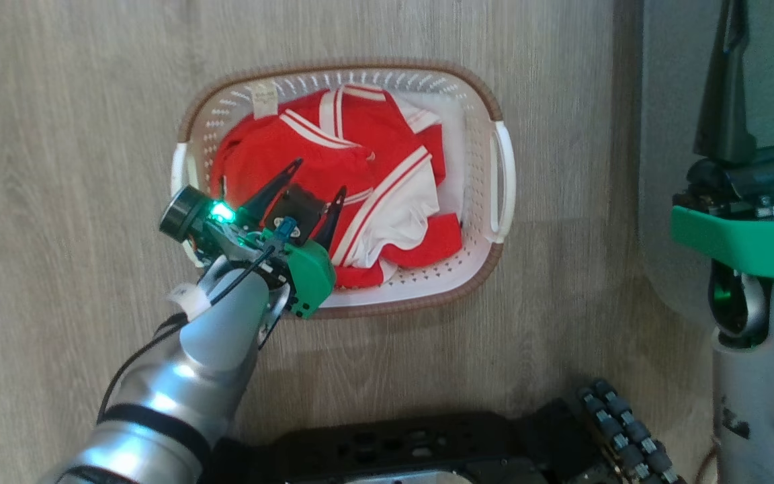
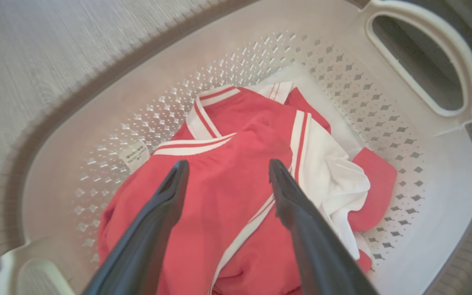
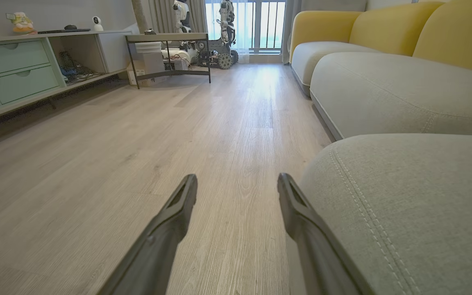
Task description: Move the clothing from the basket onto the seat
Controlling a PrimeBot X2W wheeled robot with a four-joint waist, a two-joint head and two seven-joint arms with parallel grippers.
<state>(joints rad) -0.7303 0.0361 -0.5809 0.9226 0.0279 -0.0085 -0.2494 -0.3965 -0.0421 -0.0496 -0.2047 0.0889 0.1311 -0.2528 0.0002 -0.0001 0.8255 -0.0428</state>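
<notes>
1. I am looking down from the head camera at the basket (image 1: 481,87), which sits on the wooden floor (image 1: 58,134) straight ahead of the robot. Its long axis runs left to right across that view.
2. The clothing (image 1: 360,141) is all inside the basket: a crumpled red heap with white stripes. A white panel spills toward the basket's right end.
3. The left pincer (image 1: 321,176) hangs over the near-left part of the basket, with its two fingers spread wide and nothing between them.
4. In the left wrist view the fabric lies directly beyond the fingertips. A raised red fold sits in line with the gap, and a white stripe runs beside the right finger. I cannot tell whether the tips touch the cloth yet.
5. The right pincer (image 3: 237,177) is also spread and empty. It is held level, well above the floor, and shows over the grey seat's edge in the head view.
6. My judgement is that the left arm is much the nearer to the heap, so the pick falls to it: a short push straight along the fingers, then a pinch. The seat lies off to the robot's right, so the carry crosses that way.
</notes>
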